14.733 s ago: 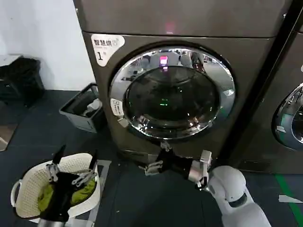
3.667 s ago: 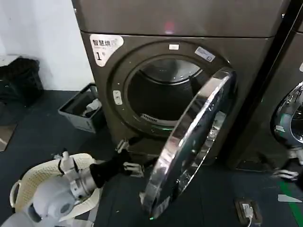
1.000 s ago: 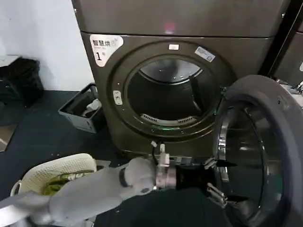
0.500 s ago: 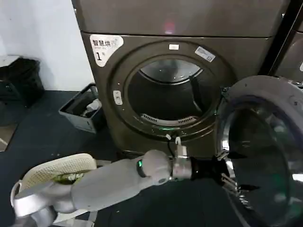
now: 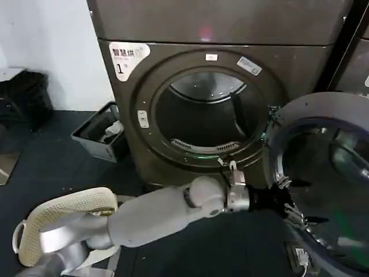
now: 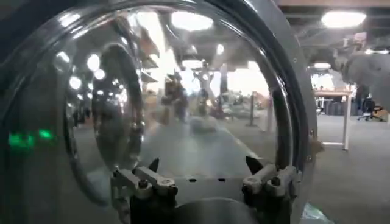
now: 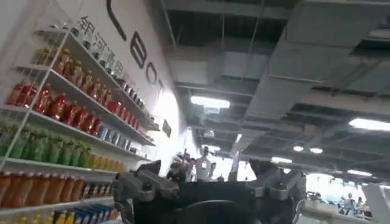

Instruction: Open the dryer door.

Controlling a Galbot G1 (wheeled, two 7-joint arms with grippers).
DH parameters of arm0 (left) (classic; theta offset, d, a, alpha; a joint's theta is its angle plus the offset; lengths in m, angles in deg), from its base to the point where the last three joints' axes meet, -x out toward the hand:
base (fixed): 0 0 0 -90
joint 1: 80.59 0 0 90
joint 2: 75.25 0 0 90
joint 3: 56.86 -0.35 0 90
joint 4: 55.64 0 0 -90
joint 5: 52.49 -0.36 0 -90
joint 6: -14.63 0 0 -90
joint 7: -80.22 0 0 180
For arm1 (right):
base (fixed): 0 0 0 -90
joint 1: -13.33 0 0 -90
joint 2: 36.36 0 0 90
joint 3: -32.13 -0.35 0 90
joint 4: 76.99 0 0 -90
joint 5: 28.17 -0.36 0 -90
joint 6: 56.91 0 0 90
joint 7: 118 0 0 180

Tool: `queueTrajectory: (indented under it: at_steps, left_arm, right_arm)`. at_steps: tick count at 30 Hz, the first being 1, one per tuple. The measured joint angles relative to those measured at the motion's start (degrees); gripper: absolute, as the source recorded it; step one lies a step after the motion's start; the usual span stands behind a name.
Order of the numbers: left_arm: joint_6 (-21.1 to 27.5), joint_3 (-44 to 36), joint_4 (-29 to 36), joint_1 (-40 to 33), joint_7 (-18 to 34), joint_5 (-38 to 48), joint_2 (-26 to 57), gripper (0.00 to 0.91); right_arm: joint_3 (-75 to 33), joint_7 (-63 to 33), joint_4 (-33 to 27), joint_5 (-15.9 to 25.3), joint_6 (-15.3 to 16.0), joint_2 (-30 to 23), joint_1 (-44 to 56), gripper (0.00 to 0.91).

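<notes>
Dryer door (image 5: 323, 179) swung wide beside the drum opening (image 5: 210, 118); left gripper (image 5: 293, 202), jaws spread and empty, presses its grey inner rim. Likely heavy, rigid, slippery at the glass; the rim looks safest.

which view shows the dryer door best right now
The head view: the dryer door is swung wide, inner face out, with the left tool open at its rim. The left wrist view gives a close-up of its glass; the right wrist view faces shelves and ceiling.
</notes>
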Motion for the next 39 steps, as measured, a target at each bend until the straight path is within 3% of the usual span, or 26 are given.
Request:
queueTrajectory:
  at_steps: [39]
  left_arm:
    - [-2.53,-0.21,-15.15,-3.58,1.85,-2.65,-11.54,0.907]
  right_arm:
    - [-3.22,-0.23,-0.05,1.39,0.37,0.42,1.01,0.907]
